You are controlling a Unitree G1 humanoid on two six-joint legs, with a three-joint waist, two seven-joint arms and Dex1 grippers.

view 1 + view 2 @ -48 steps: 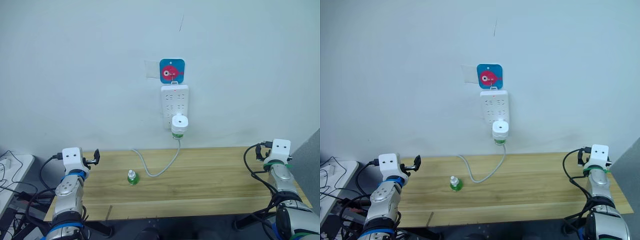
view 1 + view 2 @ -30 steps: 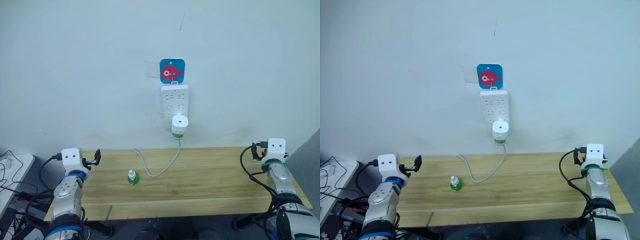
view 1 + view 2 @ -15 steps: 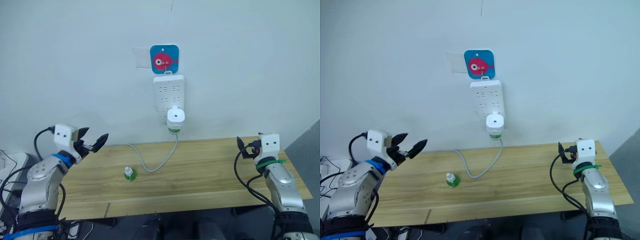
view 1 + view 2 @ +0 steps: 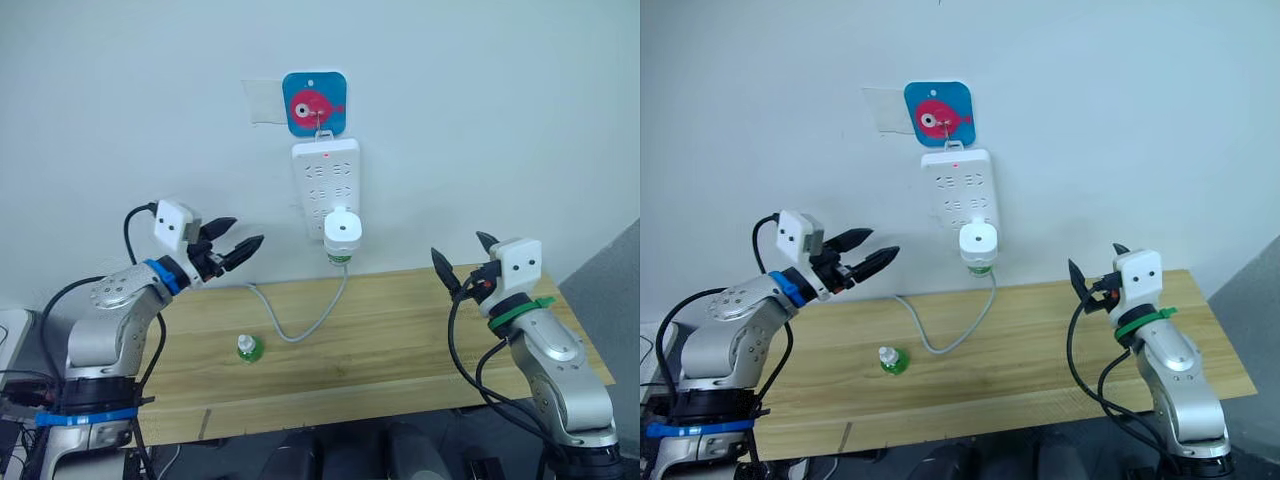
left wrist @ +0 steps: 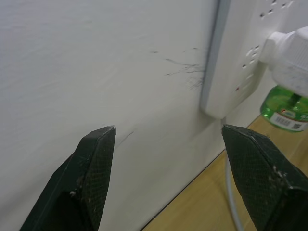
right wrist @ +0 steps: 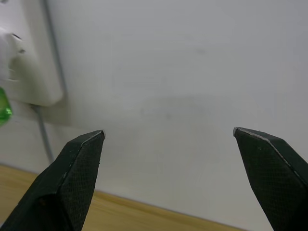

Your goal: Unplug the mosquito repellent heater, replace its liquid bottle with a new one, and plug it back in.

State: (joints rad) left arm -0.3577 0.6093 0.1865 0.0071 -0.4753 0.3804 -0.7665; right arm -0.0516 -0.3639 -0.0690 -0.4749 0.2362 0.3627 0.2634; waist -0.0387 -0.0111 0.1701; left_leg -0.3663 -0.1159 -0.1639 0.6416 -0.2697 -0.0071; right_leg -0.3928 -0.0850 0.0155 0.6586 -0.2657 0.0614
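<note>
The white mosquito repellent heater (image 4: pixel 341 230) is plugged into the bottom of the wall power strip (image 4: pixel 324 180), with a green liquid bottle (image 4: pixel 339 259) hanging under it. A second small green bottle (image 4: pixel 247 348) with a white cap stands on the wooden table (image 4: pixel 400 340), left of centre. My left gripper (image 4: pixel 246 230) is open in the air, left of the heater and pointing at it. In the left wrist view the heater (image 5: pixel 292 53) and its bottle (image 5: pixel 284 106) lie beyond the far finger. My right gripper (image 4: pixel 460 245) is open, raised to the right of the heater, holding nothing.
A white cable (image 4: pixel 300 325) drops from the power strip and loops across the table's back. A blue card with a red fish (image 4: pixel 314 103) hangs above the strip. The wall stands directly behind the table. A grey panel (image 4: pixel 610 290) is at far right.
Both arms have risen from the table's ends and swung inward toward the power strip. The right gripper is still wide open, the left now only partly open. The head camera has also shifted.
</note>
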